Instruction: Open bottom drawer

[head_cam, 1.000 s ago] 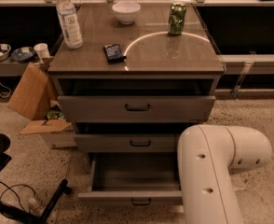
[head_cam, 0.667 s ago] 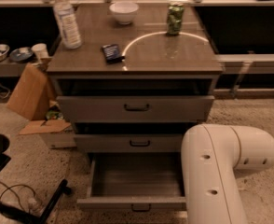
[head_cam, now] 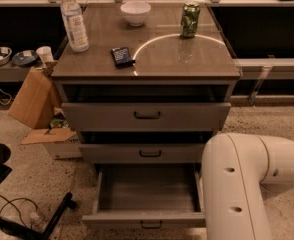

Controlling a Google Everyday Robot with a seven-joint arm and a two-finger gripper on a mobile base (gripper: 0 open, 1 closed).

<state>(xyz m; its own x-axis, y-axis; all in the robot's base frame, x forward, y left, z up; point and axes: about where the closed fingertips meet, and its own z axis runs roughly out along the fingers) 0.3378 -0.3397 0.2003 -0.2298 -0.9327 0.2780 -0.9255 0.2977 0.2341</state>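
Note:
The bottom drawer (head_cam: pixel 142 219) of the grey-brown cabinet is pulled well out, and its plain grey inside (head_cam: pixel 147 188) shows empty. Its small dark bar handle (head_cam: pixel 151 225) sits at the centre of the front, at the lower edge of the view. The middle drawer (head_cam: pixel 144 153) and the top drawer (head_cam: pixel 146 116) above it stand slightly out from the cabinet. A white arm link (head_cam: pixel 242 189) fills the lower right, beside the open drawer's right side. The gripper itself is out of view.
On the cabinet top (head_cam: pixel 152 66) stand a water bottle (head_cam: pixel 73 20), a white bowl (head_cam: pixel 135 12), a green can (head_cam: pixel 190 19) and a small dark packet (head_cam: pixel 121 56). A cardboard box (head_cam: pixel 34 101) stands at the left. A black chair base (head_cam: pixel 17 219) lies at the lower left.
The white arm link sits slightly further right in the view. The bottom drawer is pulled out a little further than before.

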